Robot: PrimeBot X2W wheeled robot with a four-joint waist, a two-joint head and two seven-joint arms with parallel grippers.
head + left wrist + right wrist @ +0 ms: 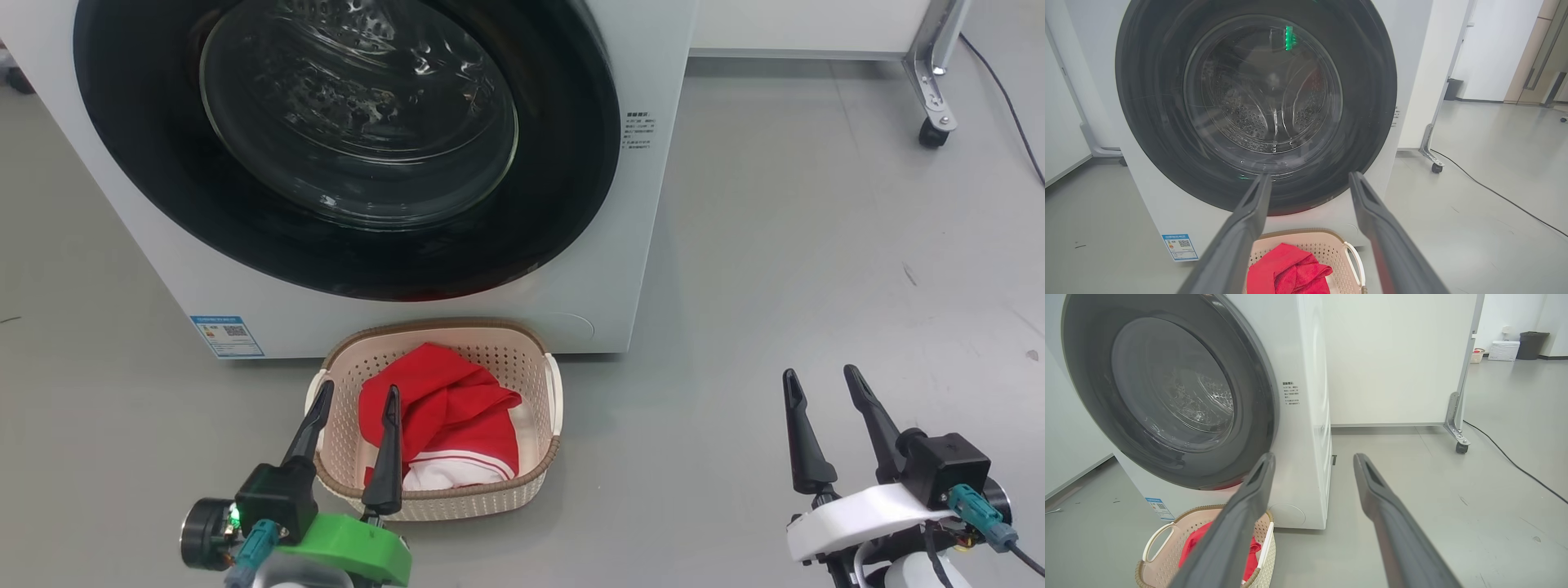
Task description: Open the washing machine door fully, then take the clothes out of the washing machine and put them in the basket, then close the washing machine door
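The white washing machine (245, 302) (1412, 61) (1306, 355) stands at the back, its round black door (522, 237) (1155, 134) (1090, 408) shut flat against the front. On the floor before it sits the cream basket (522, 347) (1331, 249) (1163, 571) holding the red clothes (445, 408) (1286, 269) (1192, 543) with white trim. My left gripper (357, 394) (1308, 179) hovers open over the basket's near left rim, nothing between its fingers. My right gripper (820, 374) (1312, 459) stands open and empty over bare floor to the right.
A white partition on a metal leg with a caster (933, 131) (1436, 167) (1461, 447) stands right of the machine, and a black cable (1008, 106) (1502, 198) runs across the grey floor. A blue label (229, 335) marks the machine's lower left.
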